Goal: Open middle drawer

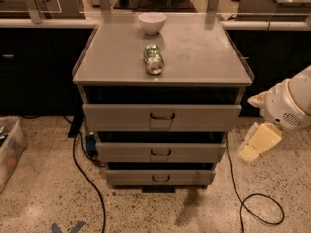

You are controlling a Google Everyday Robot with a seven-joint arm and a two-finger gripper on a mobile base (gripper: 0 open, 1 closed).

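Drawers stack three high in the front of a grey metal cabinet [92, 130]. The middle drawer [194, 152] is the second one down, a shallow plain front with a small dark loop handle [160, 152] at its centre and a dark gap showing above it. The taller top drawer [204, 117] sits over it and the lowest drawer [189, 177] under it.

On the worktop [204, 52] a white bowl [152, 22] stands near the back edge, and a green can [154, 58] lies on its side just in front of it.

The hand [251, 149] hangs to the right of the cabinet at about the height of the middle drawer, apart from it, touching nothing. It is open. A black cable [257, 203] loops across the speckled floor below it.
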